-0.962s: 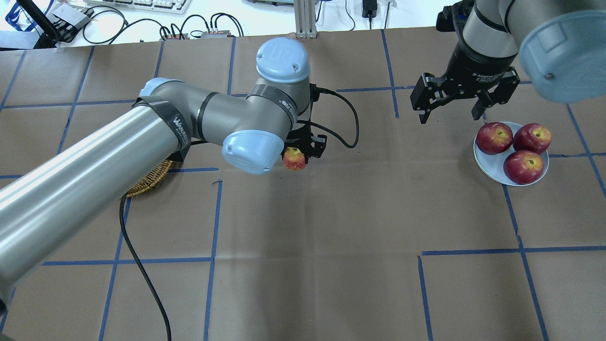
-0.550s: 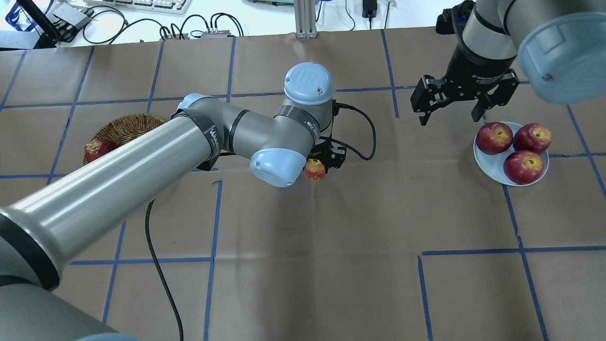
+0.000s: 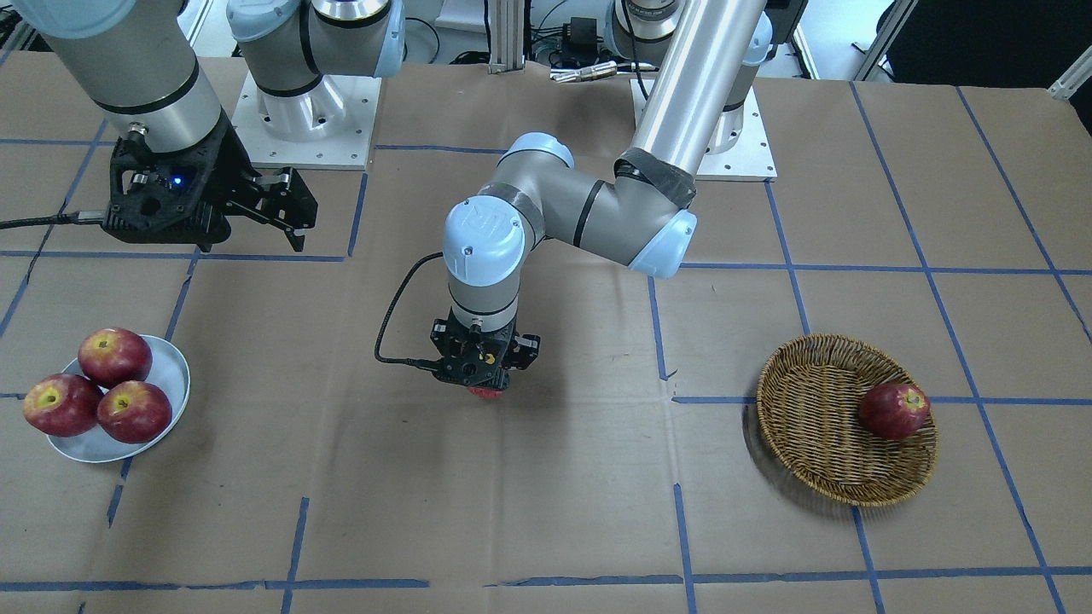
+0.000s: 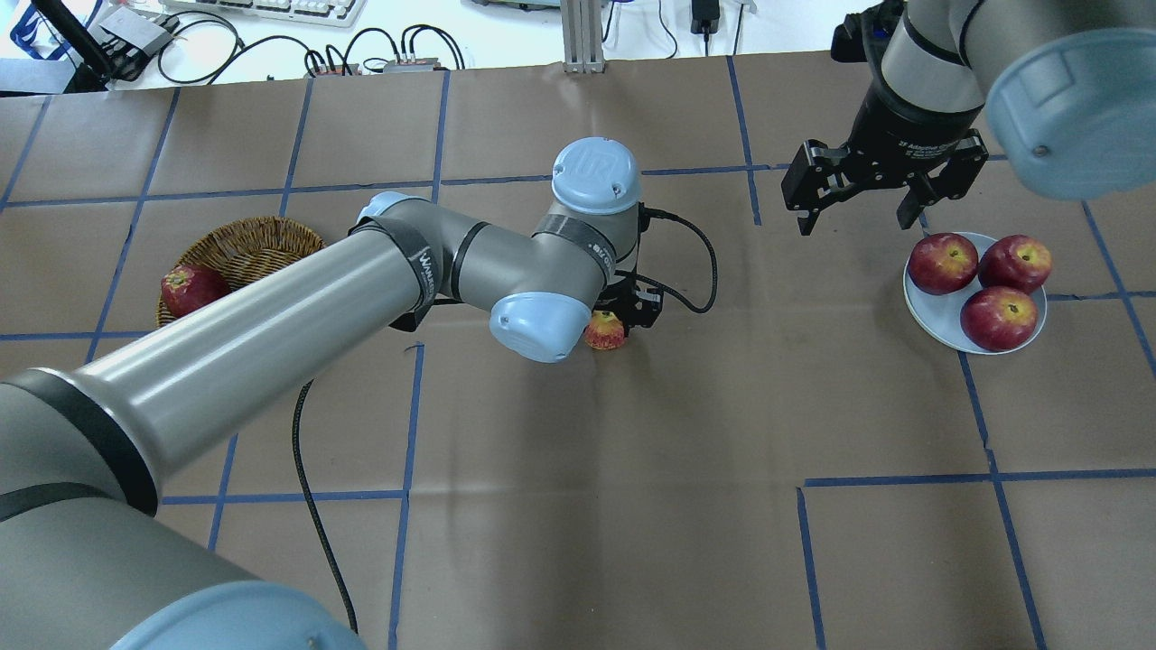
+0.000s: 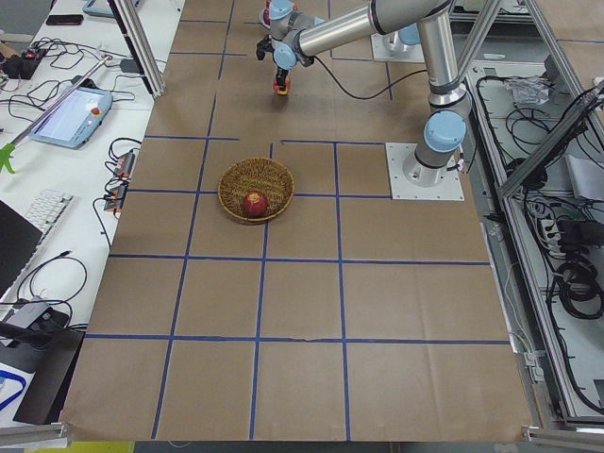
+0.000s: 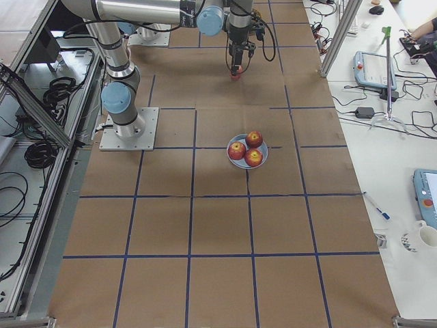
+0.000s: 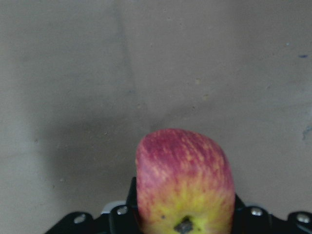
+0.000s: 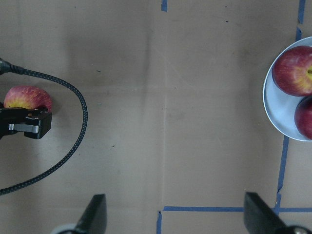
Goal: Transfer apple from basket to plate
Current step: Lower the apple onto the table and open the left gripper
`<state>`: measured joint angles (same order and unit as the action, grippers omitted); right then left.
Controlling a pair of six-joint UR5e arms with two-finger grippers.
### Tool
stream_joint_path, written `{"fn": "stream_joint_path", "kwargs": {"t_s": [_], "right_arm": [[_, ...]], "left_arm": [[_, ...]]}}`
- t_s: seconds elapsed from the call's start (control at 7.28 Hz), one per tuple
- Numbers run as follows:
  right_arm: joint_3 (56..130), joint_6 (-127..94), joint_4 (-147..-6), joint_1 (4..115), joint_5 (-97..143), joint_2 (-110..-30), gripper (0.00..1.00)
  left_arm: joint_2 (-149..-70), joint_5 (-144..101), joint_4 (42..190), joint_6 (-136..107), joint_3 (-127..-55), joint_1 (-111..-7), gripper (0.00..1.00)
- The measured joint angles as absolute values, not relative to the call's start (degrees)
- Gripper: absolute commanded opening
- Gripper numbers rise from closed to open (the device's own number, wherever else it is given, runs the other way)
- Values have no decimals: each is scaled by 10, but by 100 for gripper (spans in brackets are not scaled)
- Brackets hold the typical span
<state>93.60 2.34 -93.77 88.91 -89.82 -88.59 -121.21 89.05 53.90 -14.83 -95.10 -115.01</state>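
Note:
My left gripper (image 4: 621, 318) is shut on the pinkish-red, yellow-streaked apple (image 4: 605, 331) and holds it low over the brown paper at the table's middle. The apple fills the bottom of the left wrist view (image 7: 184, 180) and shows as a sliver under the gripper in the front view (image 3: 488, 393). The wicker basket (image 4: 271, 236) sits at the left with one dark red apple (image 4: 190, 287) in it. The white plate (image 4: 939, 318) at the right holds three dark red apples. My right gripper (image 4: 855, 221) is open and empty, above the table just behind the plate's left side.
The left gripper's black cable (image 4: 700, 262) loops over the paper beside the held apple. A second cable (image 4: 312, 524) trails toward the front. Keyboards and wires lie beyond the table's far edge.
My left arm has carried the apple to the right, away from the basket, and lower toward the table. The basket and its dark apple have come into view. The right gripper has barely moved.

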Motion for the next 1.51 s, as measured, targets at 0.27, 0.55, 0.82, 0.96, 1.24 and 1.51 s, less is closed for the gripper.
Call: {"fn": "stream_joint_path", "kwargs": {"t_s": [0.27, 0.55, 0.82, 0.96, 1.24, 1.51], "right_arm": [[936, 23, -938, 889, -897, -887, 100], [936, 23, -938, 889, -897, -888, 100], [936, 23, -938, 889, -897, -887, 100], [936, 22, -938, 889, -897, -887, 100], [935, 22, -938, 889, -897, -887, 100], [935, 20, -938, 892, -899, -887, 100]], "left_arm": [[-1214, 894, 537, -143, -951, -1148, 99], [-1205, 895, 541, -141, -951, -1145, 99], [-1187, 896, 549, -141, -950, -1142, 99], [-1170, 897, 562, -140, -950, -1139, 99], [-1107, 910, 634, -115, -949, -1131, 99], [-1027, 925, 725, -59, -951, -1103, 99]]}}
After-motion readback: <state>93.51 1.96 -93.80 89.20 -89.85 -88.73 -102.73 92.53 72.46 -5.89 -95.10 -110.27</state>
